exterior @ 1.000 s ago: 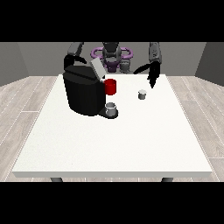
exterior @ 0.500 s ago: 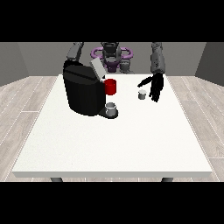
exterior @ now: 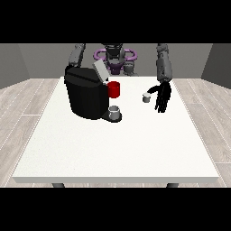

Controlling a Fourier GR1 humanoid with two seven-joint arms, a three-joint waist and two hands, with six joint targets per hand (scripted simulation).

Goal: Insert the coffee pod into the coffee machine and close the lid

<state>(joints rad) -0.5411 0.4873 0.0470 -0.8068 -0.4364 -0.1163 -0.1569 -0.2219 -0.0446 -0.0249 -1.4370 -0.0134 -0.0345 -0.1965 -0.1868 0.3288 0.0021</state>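
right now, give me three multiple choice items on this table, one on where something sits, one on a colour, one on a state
1. Where does the coffee pod lie?
A. on the white table, close beside the hand at the view's right
B. inside the coffee machine
C. on the floor

2. What colour is the part on the coffee machine's side towards the pod?
A. blue
B. red
C. yellow

3. How is the machine's lid?
A. shut flat
B. taken off and lying on the table
C. raised open

Answers:
1 A: the small grey pod stands on the tabletop next to the dark hand, apart from the machine.
2 B: the red part shows above the grey cup on the machine's base.
3 C: the grey lid tilts up from the machine's top.
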